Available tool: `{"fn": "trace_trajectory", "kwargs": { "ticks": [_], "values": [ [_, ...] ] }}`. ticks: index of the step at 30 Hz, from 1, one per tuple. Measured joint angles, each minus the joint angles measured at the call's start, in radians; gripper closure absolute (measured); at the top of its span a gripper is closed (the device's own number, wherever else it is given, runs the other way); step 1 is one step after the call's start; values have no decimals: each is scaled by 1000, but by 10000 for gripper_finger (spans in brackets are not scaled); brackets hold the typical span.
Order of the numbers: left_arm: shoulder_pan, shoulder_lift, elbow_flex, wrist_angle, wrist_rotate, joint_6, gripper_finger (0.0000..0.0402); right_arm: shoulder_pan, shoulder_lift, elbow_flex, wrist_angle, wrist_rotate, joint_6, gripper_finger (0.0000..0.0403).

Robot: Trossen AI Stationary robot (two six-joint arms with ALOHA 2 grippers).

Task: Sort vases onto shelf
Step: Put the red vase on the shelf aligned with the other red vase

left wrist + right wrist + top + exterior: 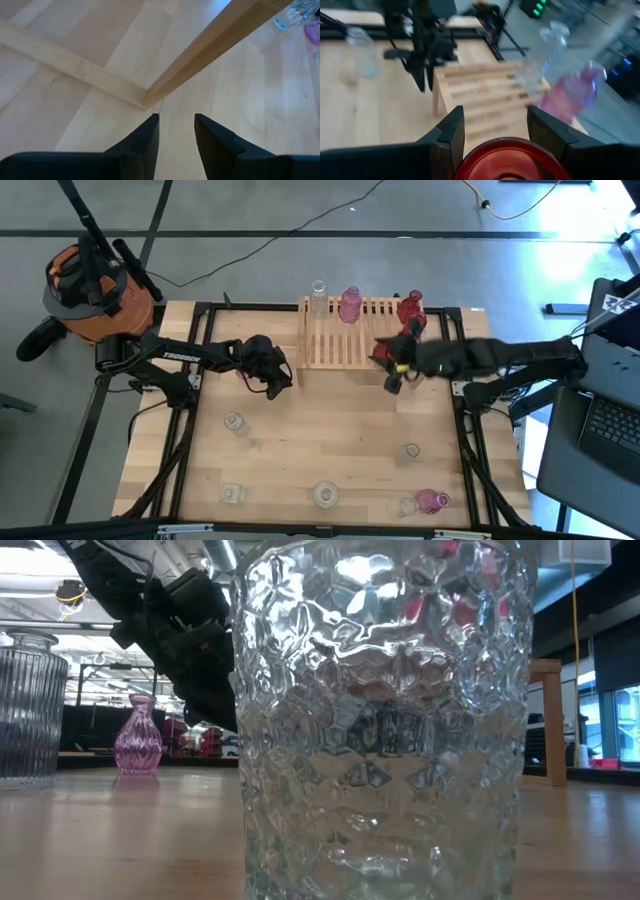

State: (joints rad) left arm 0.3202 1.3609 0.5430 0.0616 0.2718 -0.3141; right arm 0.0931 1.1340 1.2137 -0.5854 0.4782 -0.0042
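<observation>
The shelf (345,335) stands at the table's far middle. On its far tier stand a clear vase (318,295), a pink vase (350,304) and a red vase (410,310). My right gripper (386,360) hovers over the shelf's right side, shut on another red vase (510,160). My left gripper (278,380) stands mostly closed beside the shelf's near left corner (145,102), nothing between its fingers (145,137). Several clear vases (234,422) and a pink one (432,500) stand on the near half of the table. My right gripper has the red vase's round top (485,152) between its two fingers (451,131); that top shows from above in the wrist view, low between them. The fingers come from the table's right, slanting down. The vase is held clear above the shelf.
A large dimpled clear vase (380,720) stands right before the low camera and blocks most of that view. Beside it there are a ribbed clear vase (28,710) and a small pink vase (137,737). An orange drum (90,290) stands off the table's far left, a laptop (605,430) at its right.
</observation>
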Motion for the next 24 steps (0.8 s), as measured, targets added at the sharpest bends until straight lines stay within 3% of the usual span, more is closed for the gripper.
{"fn": "trace_trajectory", "kwargs": {
  "ticks": [5, 11, 16, 24],
  "values": [
    [0, 0, 0, 0, 0, -25, 285, -204, 0, 1, 100, -325, -173, 249],
    [-6, 0, 0, 0, 1, -84, 285, -377, -11, 1, 185, -539, -245, 249],
    [-33, 0, 0, 0, -13, -116, 285, -450, -74, -8, 163, -642, -269, 249],
    [-82, 0, 0, -1, -72, -132, 285, -487, -338, -231, 177, -679, -170, 249]
  ]
}}
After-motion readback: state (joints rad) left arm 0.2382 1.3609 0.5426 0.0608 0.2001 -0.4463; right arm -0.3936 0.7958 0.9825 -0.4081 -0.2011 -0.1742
